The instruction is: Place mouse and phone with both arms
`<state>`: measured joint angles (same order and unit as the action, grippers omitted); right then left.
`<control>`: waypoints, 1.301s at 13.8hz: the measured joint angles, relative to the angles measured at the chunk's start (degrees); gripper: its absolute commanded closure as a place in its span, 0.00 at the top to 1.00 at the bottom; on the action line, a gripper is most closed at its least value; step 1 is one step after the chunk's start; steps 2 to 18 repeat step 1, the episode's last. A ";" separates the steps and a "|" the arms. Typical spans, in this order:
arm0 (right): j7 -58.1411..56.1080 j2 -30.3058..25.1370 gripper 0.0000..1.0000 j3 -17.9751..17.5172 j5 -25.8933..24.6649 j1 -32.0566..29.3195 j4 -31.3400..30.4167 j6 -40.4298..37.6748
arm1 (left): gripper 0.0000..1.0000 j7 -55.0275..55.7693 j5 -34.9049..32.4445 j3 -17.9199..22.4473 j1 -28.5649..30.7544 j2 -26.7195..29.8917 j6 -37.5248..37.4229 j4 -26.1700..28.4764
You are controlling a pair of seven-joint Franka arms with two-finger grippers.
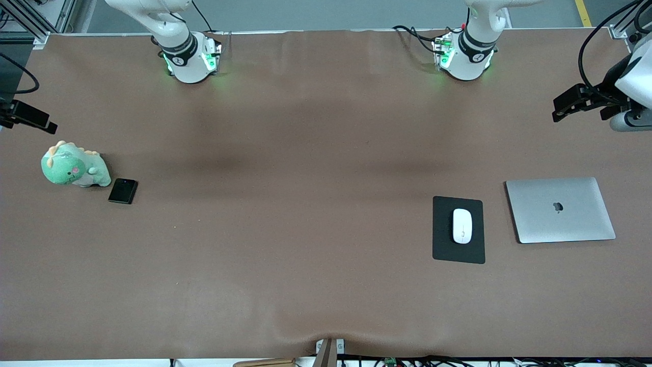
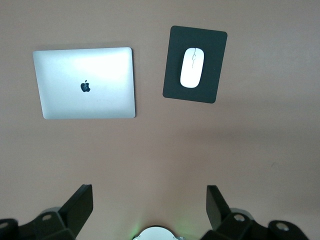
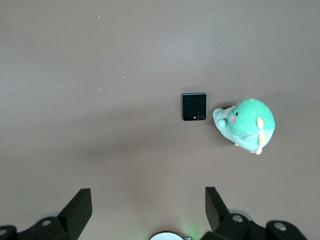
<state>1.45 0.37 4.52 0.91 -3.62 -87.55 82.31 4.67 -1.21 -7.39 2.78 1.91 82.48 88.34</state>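
Mouse point(image 1: 462, 226) rests on its black pad point(image 1: 458, 253), just beside the closed laptop point(image 1: 560, 209); phone point(image 1: 123, 191) lies by the green plush dinosaur point(image 1: 75, 166); both seem placed; left gripper point(image 2: 150, 206) and right gripper point(image 3: 148, 206) hang spread and empty over bare table point(image 1: 285, 204), likely retreating, open room all around.

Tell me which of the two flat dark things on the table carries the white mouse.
The larger matte black pad, beside the silver laptop, carries the mouse. The other dark thing, the small glossy phone, lies bare beside the green plush toy.
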 measured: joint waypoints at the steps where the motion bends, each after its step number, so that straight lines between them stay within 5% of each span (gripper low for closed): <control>1: 0.00 0.00 1.00 0.00 0.00 -0.11 -0.05 0.01 | 1.00 0.00 0.00 -0.02 0.00 0.00 0.00 -0.32; 18: 0.00 0.00 1.00 0.00 0.00 -0.11 -0.05 0.01 | 1.00 0.00 0.00 -0.02 0.00 0.00 0.00 -0.32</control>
